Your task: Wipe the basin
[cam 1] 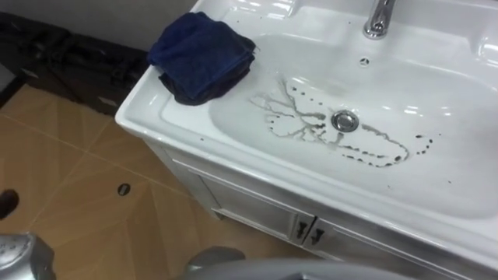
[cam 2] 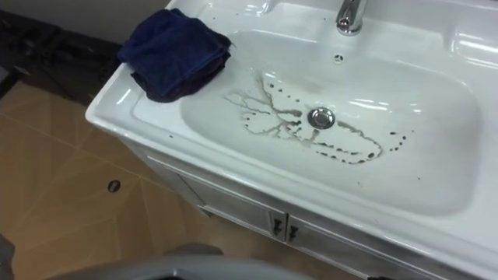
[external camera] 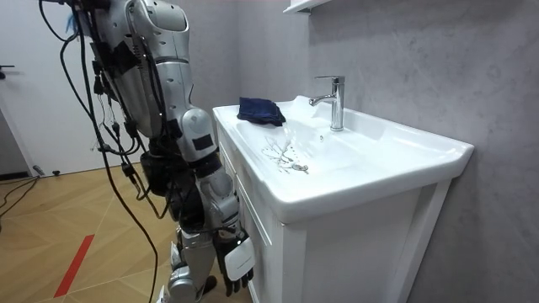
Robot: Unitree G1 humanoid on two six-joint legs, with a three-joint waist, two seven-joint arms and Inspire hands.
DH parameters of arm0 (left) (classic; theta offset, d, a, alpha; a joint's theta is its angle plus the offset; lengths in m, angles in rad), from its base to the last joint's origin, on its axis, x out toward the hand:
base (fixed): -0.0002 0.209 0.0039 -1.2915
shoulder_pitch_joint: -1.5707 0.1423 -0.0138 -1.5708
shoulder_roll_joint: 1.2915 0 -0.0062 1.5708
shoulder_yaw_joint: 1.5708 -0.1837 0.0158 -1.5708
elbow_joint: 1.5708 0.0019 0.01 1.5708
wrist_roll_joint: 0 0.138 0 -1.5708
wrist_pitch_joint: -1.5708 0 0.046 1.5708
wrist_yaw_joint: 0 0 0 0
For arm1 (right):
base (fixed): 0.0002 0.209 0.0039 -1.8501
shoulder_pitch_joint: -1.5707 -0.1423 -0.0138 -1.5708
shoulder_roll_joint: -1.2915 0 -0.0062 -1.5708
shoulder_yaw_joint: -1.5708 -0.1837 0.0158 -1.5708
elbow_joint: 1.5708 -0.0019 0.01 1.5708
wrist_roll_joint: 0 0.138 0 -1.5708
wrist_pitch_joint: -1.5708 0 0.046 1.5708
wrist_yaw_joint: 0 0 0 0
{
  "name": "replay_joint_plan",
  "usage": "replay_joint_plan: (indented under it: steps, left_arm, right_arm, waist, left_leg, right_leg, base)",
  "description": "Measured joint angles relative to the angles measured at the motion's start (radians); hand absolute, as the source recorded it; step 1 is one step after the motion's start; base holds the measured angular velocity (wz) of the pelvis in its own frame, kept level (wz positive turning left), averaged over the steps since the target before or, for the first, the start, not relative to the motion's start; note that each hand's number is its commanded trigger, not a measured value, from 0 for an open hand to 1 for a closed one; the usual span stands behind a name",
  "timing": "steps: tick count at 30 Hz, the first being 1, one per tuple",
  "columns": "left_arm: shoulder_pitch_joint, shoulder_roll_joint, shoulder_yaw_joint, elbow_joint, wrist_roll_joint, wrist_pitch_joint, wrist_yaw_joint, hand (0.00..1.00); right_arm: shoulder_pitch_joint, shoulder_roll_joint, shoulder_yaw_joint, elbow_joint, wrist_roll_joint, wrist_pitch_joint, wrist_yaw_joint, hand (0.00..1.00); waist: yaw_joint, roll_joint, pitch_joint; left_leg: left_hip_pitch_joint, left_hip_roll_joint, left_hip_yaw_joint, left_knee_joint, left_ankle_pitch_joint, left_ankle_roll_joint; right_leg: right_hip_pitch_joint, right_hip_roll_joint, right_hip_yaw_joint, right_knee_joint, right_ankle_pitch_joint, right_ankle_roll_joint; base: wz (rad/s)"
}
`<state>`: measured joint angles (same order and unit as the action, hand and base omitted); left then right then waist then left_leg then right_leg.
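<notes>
Nearest item: cabinet doors [cam 1: 257, 214] under the basin's front edge, closed, their small handles side by side.
Task object: basin [cam 1: 233, 159], white, bowl dry-looking apart from the soil.
Soil: dark streaks [cam 1: 311, 124] on the bowl floor, branching on the left side of the drain [cam 1: 345, 120] and trailing off in dots towards the front right.
Soil long axis: left to right across the bowl, passing through the drain.
Wiping tool: blue cloth [cam 1: 202, 56], folded, resting on the rim at the basin's rear left corner, one edge overhanging the bowl; nothing touches it.
Faucet [cam 1: 379, 17]: middle of the rear edge, no water running.
Robot stance: upright at the basin's front edge, facing it.
Right hand [external camera: 238, 263]: hangs low beside the cabinet front, well below the rim; fingers appear loose, holding nothing.
Key relation: the cloth lies up and to the left of that hand, diagonally across the basin; being on the robot's left side, it looks closer to the left arm.
Stage (judged): wiping not begun; the cloth must be picked up first.
</notes>
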<state>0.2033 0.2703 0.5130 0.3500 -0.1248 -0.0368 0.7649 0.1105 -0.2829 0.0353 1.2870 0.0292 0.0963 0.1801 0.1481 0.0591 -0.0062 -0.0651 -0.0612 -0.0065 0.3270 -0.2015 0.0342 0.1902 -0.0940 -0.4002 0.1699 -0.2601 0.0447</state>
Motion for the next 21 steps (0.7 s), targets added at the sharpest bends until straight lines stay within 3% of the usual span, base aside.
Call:
replay_joint_plan:
  steps: [4, 6, 8, 11, 19, 21]
  left_arm:
    - [-0.044, 0.030, 0.002, -0.147, 0.171, -0.037, 0.015, 0.00]
    - [-0.049, 0.031, 0.000, -0.251, 0.222, -0.038, 0.014, 0.00]
    - [-0.070, 0.031, -0.001, -0.351, 0.279, -0.047, 0.013, 0.00]
    - [-0.107, 0.031, -0.001, -0.397, 0.319, -0.066, 0.013, 0.00]
    - [-0.110, 0.031, -0.011, -0.505, 0.324, -0.067, -0.013, 0.00]
    - [-0.111, 0.031, -0.034, -0.522, 0.324, -0.067, -0.019, 0.00]
  right_arm:
    - [0.008, 0.001, -0.001, 0.010, -0.004, -0.023, 0.005, 0.00]
    - [0.006, 0.001, -0.002, 0.036, -0.004, -0.033, 0.007, 0.00]
    - [0.008, -0.003, -0.007, 0.039, -0.003, -0.034, 0.007, 0.00]
    - [0.010, -0.014, -0.012, 0.038, -0.003, -0.043, 0.007, 0.00]
    - [-0.004, -0.020, -0.013, 0.035, -0.030, -0.042, 0.027, 0.00]
    - [-0.001, -0.019, -0.013, 0.034, -0.031, -0.042, 0.026, 0.00]
  waist:
    - [-0.004, 0.001, 0.0003]
    - [-0.012, 0.002, 0.0022]
    - [-0.013, 0.009, 0.0088]
    - [-0.020, 0.021, 0.0161]
    - [-0.069, 0.019, 0.0138]
    - [-0.080, 0.014, 0.0171]
  left_leg:
    - [0.006, 0.000, 0.001, -0.006, 0.000, -0.001]
    - [0.006, 0.001, 0.001, -0.006, 0.000, -0.001]
    - [0.007, 0.002, 0.002, -0.006, -0.001, -0.001]
    - [0.007, 0.003, 0.006, -0.015, -0.001, -0.001]
    - [0.009, 0.012, 0.028, -0.020, 0.000, -0.004]
    - [0.011, 0.013, 0.031, -0.022, 0.000, -0.004]
  right_leg:
    - [0.005, 0.000, 0.002, 0.004, 0.001, -0.001]
    - [0.005, 0.003, 0.006, -0.002, 0.006, -0.003]
    - [0.004, 0.003, 0.016, -0.002, 0.007, -0.003]
    - [0.002, 0.003, 0.019, -0.001, 0.007, -0.003]
    - [-0.012, 0.007, 0.050, 0.000, 0.008, -0.004]
    - [-0.012, 0.007, 0.057, -0.001, 0.008, -0.005]
  base:
    - [0.00]
    - [-0.02]
    - [-0.06]
    - [-0.05]
    - [-0.09]
    - [-0.08]
